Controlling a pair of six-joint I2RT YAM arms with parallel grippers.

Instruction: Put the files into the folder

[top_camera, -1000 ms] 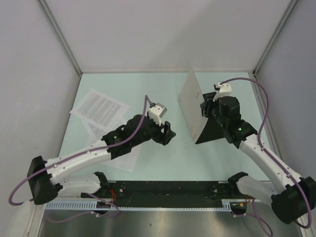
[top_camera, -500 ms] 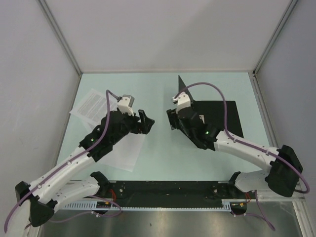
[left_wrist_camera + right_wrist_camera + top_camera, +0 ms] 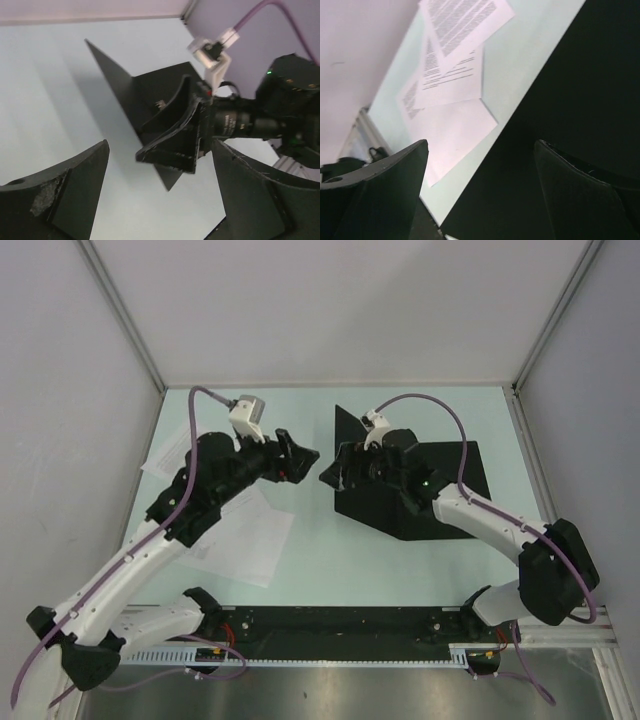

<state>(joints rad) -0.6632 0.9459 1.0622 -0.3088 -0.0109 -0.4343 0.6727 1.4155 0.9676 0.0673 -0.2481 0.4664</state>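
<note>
Both claws have pushed farther across the table (image 3: 330, 560) than half a second ago. The left gripper (image 3: 300, 453) has climbed toward the far side, the right gripper (image 3: 335, 469) has edged left, and the folder (image 3: 385, 515) now spreads its black inside farther left.

A black rail (image 3: 340, 625) runs along the near edge, carrying both arm bases. Beyond it lies the pale green table, closed in by plain grey walls (image 3: 330, 310) on the left, right and far sides.

The files (image 3: 245, 545) lie on the left half in a loose overlapping spread. A blank sheet is nearest and printed sheets sit farther left, partly hidden under the left arm (image 3: 140, 560). The folder lies open on the right half. Its right half is flat on the table, and its left cover (image 3: 117, 80) is tilted up off the surface with a far corner pointing away.

The left arm stretches from the near left corner diagonally to mid-table. Its claw is turned toward the folder, fingers spread wide, holding nothing.

The right arm (image 3: 490, 530) reaches leftward from the near right across the folder. Its claw is at the folder's left part, fingers also wide apart with black folder, pale table and white sheets seen between them. Whether they touch the cover cannot be told. The two claws face each other, near but apart.
</note>
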